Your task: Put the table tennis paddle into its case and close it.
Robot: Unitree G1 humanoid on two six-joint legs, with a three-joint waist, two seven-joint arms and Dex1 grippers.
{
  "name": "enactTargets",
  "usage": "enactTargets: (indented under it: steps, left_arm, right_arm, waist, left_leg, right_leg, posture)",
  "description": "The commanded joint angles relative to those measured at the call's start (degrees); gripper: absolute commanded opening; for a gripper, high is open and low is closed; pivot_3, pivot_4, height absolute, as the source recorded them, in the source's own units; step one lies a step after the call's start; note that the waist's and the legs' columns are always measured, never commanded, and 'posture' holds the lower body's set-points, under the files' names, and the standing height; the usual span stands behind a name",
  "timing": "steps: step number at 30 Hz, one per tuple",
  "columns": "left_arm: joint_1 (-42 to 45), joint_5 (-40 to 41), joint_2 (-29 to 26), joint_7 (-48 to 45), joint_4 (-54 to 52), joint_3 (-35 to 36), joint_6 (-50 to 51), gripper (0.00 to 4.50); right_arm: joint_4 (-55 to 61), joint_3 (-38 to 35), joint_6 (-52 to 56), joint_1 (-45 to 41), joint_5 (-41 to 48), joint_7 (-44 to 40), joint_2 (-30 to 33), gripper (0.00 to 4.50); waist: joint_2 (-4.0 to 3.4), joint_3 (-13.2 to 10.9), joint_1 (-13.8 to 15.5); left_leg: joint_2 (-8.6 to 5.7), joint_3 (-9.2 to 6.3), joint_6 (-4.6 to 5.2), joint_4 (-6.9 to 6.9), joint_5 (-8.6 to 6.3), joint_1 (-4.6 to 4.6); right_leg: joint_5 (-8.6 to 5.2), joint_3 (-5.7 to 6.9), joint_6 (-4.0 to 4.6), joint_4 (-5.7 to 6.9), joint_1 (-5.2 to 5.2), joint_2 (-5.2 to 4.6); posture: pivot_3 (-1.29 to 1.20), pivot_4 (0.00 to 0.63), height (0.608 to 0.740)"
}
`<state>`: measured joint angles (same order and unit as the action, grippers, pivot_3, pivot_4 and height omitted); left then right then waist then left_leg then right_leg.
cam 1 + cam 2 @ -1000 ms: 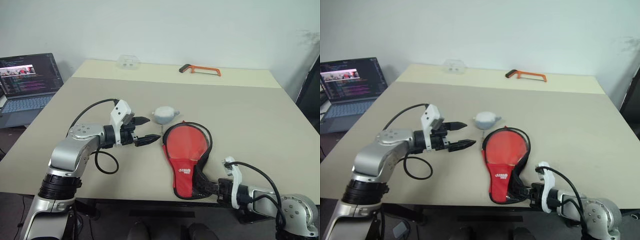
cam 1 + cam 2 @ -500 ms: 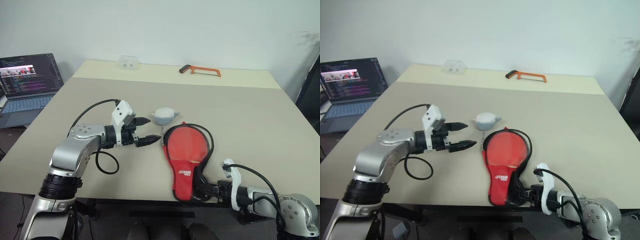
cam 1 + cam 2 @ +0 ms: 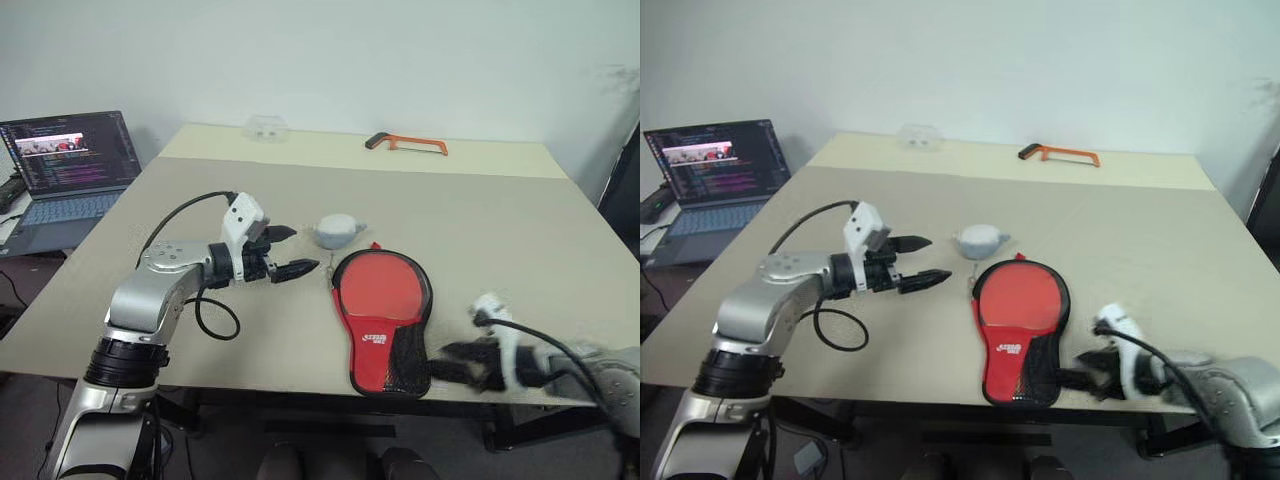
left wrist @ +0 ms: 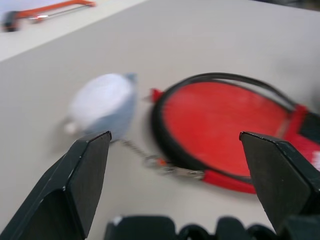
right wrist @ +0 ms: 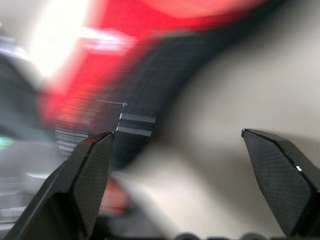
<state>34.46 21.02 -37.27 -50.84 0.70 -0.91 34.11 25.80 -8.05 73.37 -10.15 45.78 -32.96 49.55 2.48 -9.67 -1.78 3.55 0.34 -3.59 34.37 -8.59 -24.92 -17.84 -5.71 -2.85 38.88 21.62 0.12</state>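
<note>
- Red-fronted, paddle-shaped fabric case [image 3: 383, 312] lies flat at the beige table's [image 3: 500, 220] near edge — long axis near to far, round end far, mesh handle end near.
- Left gripper [image 3: 290, 251], fingers spread and empty, held level just left of the round end, pointing right.
- Right gripper [image 3: 1087, 365], released, fingers wide apart, beside the handle end at the near right.
- Left wrist view adds the grey pouch [image 4: 102, 103] on its chain [image 4: 160, 164].

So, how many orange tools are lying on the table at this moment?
1. An orange hacksaw lies at the far edge of the table, well beyond the grey pouch and the red case. No other orange tool is visible.
</note>
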Motion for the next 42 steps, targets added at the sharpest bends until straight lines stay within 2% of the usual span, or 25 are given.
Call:
enactTargets:
  steps: [1,3,4,7,9,12,14,21,27,34,37,42]
  left_arm:
    - [4.91,-2.14,2.60,4.90,3.57,1.88,-3.59,4.50]
    - [6.79,-3.05,3.81,6.13,6.17,1.92,-4.78,4.50]
    - [8.29,-3.79,4.67,6.57,8.30,1.51,-5.76,4.50]
    - [12.51,-6.01,7.13,6.70,14.48,-0.28,-9.01,4.50]
    - [15.33,-7.87,8.72,6.53,18.93,-1.66,-11.11,4.50]
    - [19.46,-11.02,10.91,7.43,27.15,-3.58,-13.73,4.50]
    - [21.54,-12.58,12.25,7.16,32.11,-4.60,-15.77,4.50]
    - [26.44,-14.66,16.54,4.48,45.45,-4.96,-20.81,4.50]
    - [29.30,-20.26,18.55,8.28,57.37,-6.94,-22.30,4.50]
    - [31.16,-23.89,20.78,11.59,63.89,-7.32,-23.74,4.50]
    - [31.60,-24.51,21.68,12.84,65.39,-6.79,-24.16,3.89]
    - [32.60,-24.86,22.80,13.85,66.57,-6.11,-24.64,2.02]
  right_arm:
    - [1.93,-0.30,-8.56,-6.78,-2.16,-5.43,3.23,4.47]
    - [1.41,1.54,-11.12,-11.17,-3.42,-4.55,1.06,4.47]
    - [0.20,3.97,-13.07,-14.45,-5.27,-1.93,-2.88,4.47]
    - [-6.03,11.09,-18.67,-20.25,-13.07,6.85,-15.75,4.47]
    - [-10.48,15.83,-23.89,-21.34,-19.63,10.82,-21.88,4.47]
    - [-17.52,17.74,-29.58,-21.05,-24.84,16.14,-30.34,4.47]
    - [-21.21,18.41,-32.16,-20.13,-27.59,18.34,-33.66,4.47]
    - [-26.06,18.60,-32.28,-16.62,-32.00,20.73,-38.42,4.47]
    - [-24.88,19.62,-30.19,-15.11,-33.03,20.38,-40.50,4.47]
    - [-24.22,20.25,-29.27,-15.48,-34.66,19.84,-41.87,4.47]
    - [-24.80,19.78,-29.40,-15.85,-35.22,19.84,-42.36,4.50]
    - [-25.39,19.38,-29.23,-15.81,-36.28,20.16,-42.94,4.50]
  waist:
    - [0.01,-0.03,-0.02]
    - [-0.01,-0.05,-0.19]
    - [0.01,-0.05,-0.37]
    - [0.01,-0.05,-1.18]
    - [-0.01,-0.07,-1.19]
    - [-0.03,-0.08,-0.93]
    - [-0.04,-0.08,-0.46]
    - [-0.06,-0.09,0.10]
    - [-0.06,-0.06,-0.18]
    - [-0.05,-0.06,-0.14]
    - [-0.05,-0.06,-0.12]
    - [-0.05,-0.06,-0.13]
  left_leg:
    - [0.03,-0.05,0.01,0.00,0.01,-0.02]
    - [0.13,-0.13,0.01,-0.01,0.00,-0.03]
    - [0.15,-0.17,0.01,-0.07,0.00,-0.05]
    - [0.25,-0.33,0.00,-0.21,0.00,-0.06]
    - [0.23,-0.37,0.00,-0.31,0.00,-0.10]
    - [0.21,-0.27,-0.01,-0.27,0.00,-0.56]
    - [0.19,-0.31,-0.02,-0.09,0.01,-1.01]
    - [0.16,-0.28,-0.03,-0.07,0.00,-1.06]
    - [0.18,-0.36,-0.02,-0.03,0.01,-0.75]
    - [0.19,-0.38,-0.02,0.11,0.01,-0.78]
    - [0.19,-0.38,-0.02,0.14,0.01,-0.78]
    - [0.19,-0.38,-0.02,0.24,0.01,-0.78]
  right_leg:
    - [0.01,0.03,-0.01,0.03,0.00,0.06]
    - [0.05,0.02,-0.08,0.06,0.03,0.26]
    - [0.17,0.03,-0.30,0.08,0.06,0.32]
    - [0.15,0.03,-0.23,0.12,0.15,0.54]
    - [0.14,0.06,-0.21,0.14,0.20,0.56]
    - [0.28,0.09,0.02,0.16,0.60,0.49]
    - [0.32,0.17,0.02,0.17,0.90,0.47]
    - [0.32,0.22,0.02,0.22,0.95,0.41]
    - [0.33,0.22,-0.03,0.26,0.67,0.47]
    - [0.35,0.23,-0.04,0.32,0.65,0.49]
    - [0.36,0.23,-0.06,0.33,0.65,0.49]
    - [0.36,0.22,-0.07,0.43,0.65,0.49]
  posture:
    - [0.00,0.150,0.740]
    - [0.00,0.150,0.740]
    - [0.00,0.150,0.740]
    - [0.00,0.150,0.740]
    - [0.00,0.150,0.740]
    - [0.00,0.150,0.740]
    - [0.00,0.150,0.740]
    - [0.00,0.150,0.740]
    - [0.00,0.150,0.740]
    - [0.00,0.150,0.740]
    - [0.00,0.150,0.740]
    - [0.00,0.150,0.740]
